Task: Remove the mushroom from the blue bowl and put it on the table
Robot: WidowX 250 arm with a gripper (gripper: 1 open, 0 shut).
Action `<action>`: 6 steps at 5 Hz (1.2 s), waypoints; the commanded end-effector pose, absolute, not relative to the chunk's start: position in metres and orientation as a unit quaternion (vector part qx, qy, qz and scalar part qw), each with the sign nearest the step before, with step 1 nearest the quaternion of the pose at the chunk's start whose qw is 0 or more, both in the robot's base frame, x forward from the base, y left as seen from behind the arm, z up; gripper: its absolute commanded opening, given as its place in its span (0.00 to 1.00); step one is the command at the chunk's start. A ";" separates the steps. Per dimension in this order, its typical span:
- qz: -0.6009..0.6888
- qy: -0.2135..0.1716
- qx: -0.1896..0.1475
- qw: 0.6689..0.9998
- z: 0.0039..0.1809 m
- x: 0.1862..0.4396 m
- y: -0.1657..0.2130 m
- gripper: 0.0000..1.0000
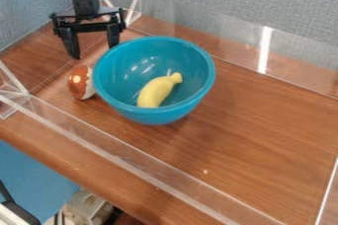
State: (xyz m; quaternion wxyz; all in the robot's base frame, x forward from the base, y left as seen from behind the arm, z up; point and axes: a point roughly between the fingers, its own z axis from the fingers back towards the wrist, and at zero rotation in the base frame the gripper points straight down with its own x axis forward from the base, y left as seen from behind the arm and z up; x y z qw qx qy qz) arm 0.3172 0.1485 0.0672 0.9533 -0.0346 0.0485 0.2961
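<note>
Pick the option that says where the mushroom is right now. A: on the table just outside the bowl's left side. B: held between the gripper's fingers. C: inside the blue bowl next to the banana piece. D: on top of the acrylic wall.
A: the mushroom lies on the table against the outer left side of the blue bowl, while only the yellow banana piece lies inside, and the open gripper holds nothing.

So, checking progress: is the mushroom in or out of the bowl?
Out. The mushroom lies on the table against the blue bowl's left outer wall.
</note>
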 end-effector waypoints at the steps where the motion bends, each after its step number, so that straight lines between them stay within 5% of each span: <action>1: 0.306 0.006 -0.033 0.951 0.102 0.314 0.160 1.00; 3: 0.286 0.010 -0.040 0.957 0.144 0.314 0.135 1.00; 6: 0.399 0.048 -0.047 0.915 0.129 0.316 0.136 1.00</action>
